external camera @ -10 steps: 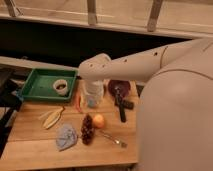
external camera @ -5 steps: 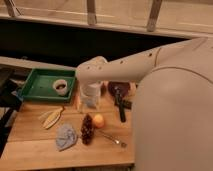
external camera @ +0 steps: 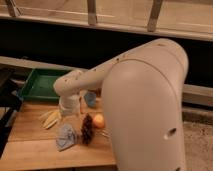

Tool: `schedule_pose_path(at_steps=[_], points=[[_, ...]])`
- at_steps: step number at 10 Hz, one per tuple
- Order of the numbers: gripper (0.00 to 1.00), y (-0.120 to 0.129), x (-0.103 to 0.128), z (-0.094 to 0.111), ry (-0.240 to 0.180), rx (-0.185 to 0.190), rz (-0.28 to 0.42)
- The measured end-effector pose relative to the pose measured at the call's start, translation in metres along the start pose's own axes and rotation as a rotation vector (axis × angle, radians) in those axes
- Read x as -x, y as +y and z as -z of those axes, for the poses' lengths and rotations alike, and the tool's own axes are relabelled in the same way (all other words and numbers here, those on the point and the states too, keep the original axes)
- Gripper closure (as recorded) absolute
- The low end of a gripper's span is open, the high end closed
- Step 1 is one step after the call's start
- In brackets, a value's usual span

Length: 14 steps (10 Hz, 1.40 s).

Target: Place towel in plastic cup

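Observation:
The towel (external camera: pixel 65 136) is a crumpled grey-blue cloth lying on the wooden table (external camera: pixel 25 152) near its front left. The plastic cup (external camera: pixel 90 98) looks bluish and stands upright behind it to the right, partly hidden by my arm. My gripper (external camera: pixel 69 107) hangs down from the white arm's end, left of the cup and just behind and above the towel. It is not touching the towel. My big white arm fills the right half of the view.
A green tray (external camera: pixel 35 84) sits at the table's back left. A yellow peel (external camera: pixel 50 119) lies left of the gripper. Dark red grapes (external camera: pixel 87 130) and an orange (external camera: pixel 98 121) lie right of the towel. The arm hides the table's right side.
My arm's end has swung left and down, from above the cup to beside it, closer to the towel. The arm now covers more of the right side. The objects have not moved.

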Motion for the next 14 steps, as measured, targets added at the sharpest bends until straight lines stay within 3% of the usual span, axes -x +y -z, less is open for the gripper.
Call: schedule_pose_path(at_steps=[2, 6, 11, 14], points=[[0.37, 0.007, 0.0, -0.013, 0.024, 0.017, 0.019], [0.37, 0.005, 0.0, -0.013, 0.033, 0.014, 0.012], [0.37, -0.002, -0.014, -0.068, 0.142, 0.022, -0.031], [0.37, -0.003, -0.022, -0.08, 0.177, 0.027, -0.054]])
